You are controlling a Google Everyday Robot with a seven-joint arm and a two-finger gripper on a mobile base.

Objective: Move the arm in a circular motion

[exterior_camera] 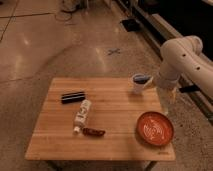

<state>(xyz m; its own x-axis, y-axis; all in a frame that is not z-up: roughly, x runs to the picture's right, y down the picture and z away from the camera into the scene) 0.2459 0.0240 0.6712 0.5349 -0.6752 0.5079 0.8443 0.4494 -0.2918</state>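
Note:
The large white arm (182,57) enters from the right edge and bends down at a rounded elbow beside the wooden table's (115,100) right edge. Its gripper (169,94) hangs below the elbow, just past the table's right side, right of a white cup with something dark inside (139,83) and above a red-orange bowl (155,128). It holds nothing that I can see.
On the table lie a black oblong object (73,96), a white bottle (82,112) on its side and a small red-brown item (93,132). Polished floor surrounds the table. Dark equipment and cables run along the back right.

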